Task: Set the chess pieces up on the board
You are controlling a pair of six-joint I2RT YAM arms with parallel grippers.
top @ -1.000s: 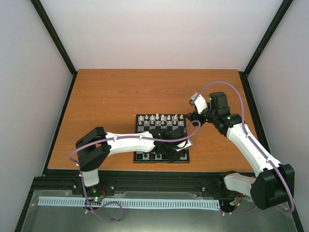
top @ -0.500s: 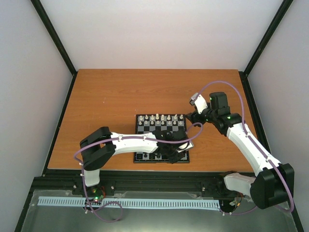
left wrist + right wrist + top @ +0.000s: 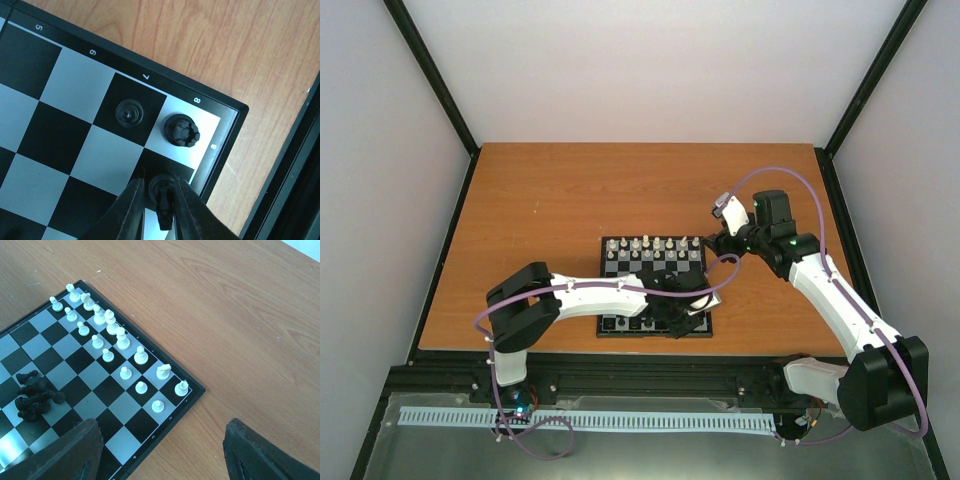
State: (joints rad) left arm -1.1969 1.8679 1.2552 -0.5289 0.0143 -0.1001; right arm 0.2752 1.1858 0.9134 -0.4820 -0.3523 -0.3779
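The board (image 3: 616,272) lies at the table's middle front. White chess pieces (image 3: 655,248) stand in two rows along its far edge, also in the right wrist view (image 3: 107,335). My left gripper (image 3: 682,318) is low over the near right corner. In the left wrist view it (image 3: 159,184) is partly open around a black piece (image 3: 163,197) standing on a black edge square, next to a black rook (image 3: 181,131) in the corner and a black pawn (image 3: 129,112). My right gripper (image 3: 160,460) is wide open and empty above the far right corner (image 3: 716,240).
Several black pieces (image 3: 34,397) lie in a heap on the board's middle. More black pieces (image 3: 628,323) stand on the near row. The orange table (image 3: 550,200) is ringed by a black frame and white walls. A black rail runs past the board's corner (image 3: 295,165).
My left arm has shifted a little to the right, its gripper still over the board's near right corner. The right arm has barely moved.
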